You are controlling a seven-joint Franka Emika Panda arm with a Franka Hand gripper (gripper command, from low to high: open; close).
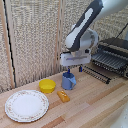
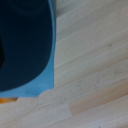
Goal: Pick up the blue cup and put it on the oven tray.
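We see the gripper (image 1: 70,73) hanging straight over the blue cup (image 1: 69,81), so close that its fingers reach down to the cup's rim. The jaws are wide open and not holding the cup: the exterior view shows them below the arm's white head, and the wrist view shows only the cup (image 2: 25,45) as a blurred blue mass with a dark hollow, filling one side of the picture over the wooden table (image 2: 95,70).

Directly below the jaws the cup stands on the table (image 1: 90,105). Near it, toward the exterior view's left, sits the yellow bowl (image 1: 48,86). A small orange piece (image 1: 63,96) lies just in front of the cup, and the flowered plate (image 1: 27,105) lies further out beyond the bowl. The oven tray (image 1: 109,60) juts from the toaster oven (image 1: 120,45), well apart from the jaws, on the exterior view's right.
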